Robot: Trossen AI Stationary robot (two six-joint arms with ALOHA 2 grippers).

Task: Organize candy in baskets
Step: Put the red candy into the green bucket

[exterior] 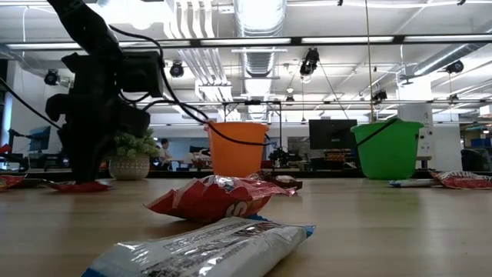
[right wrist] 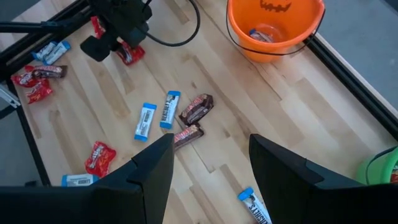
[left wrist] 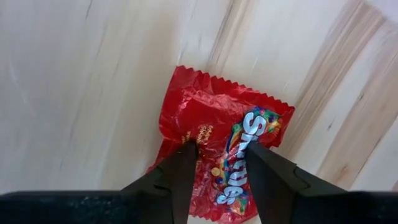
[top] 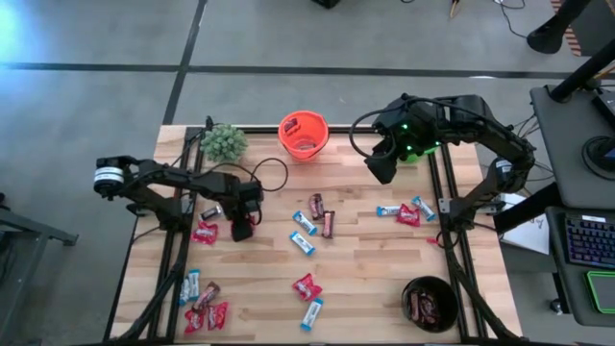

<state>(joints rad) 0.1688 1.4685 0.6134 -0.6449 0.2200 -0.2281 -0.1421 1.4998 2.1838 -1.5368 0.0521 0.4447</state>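
Note:
A red candy packet (left wrist: 217, 143) lies flat on the wooden table at the left, also seen as a red packet (right wrist: 130, 55) in the right wrist view. My left gripper (left wrist: 221, 152) stands on it, pointing down, fingers apart. My right gripper (right wrist: 211, 168) hangs open, high over the back right, holding nothing. The orange basket (top: 303, 135) stands at the far edge. The black basket (top: 430, 303), with dark candy in it, is at the near right. The green basket (exterior: 388, 150) stands at the back. More candy (top: 312, 223) lies scattered. My left gripper comes at the red packet from above, pointing down. Its two fingertips (left wrist: 186, 155) rest on the wrapper's middle (left wrist: 217, 127), with a strip of wrapper between them. The packet lies flat on the table. Whether the wrapper is pinched I cannot tell.
A fuzzy green plant (top: 224, 142) sits at the back left. Loose candy lies at the near left (top: 202, 309), near middle (top: 307, 298) and right (top: 404, 211). Another red packet (top: 205, 232) lies just left of my left gripper. Black frame rails (top: 173, 255) run along both table sides.

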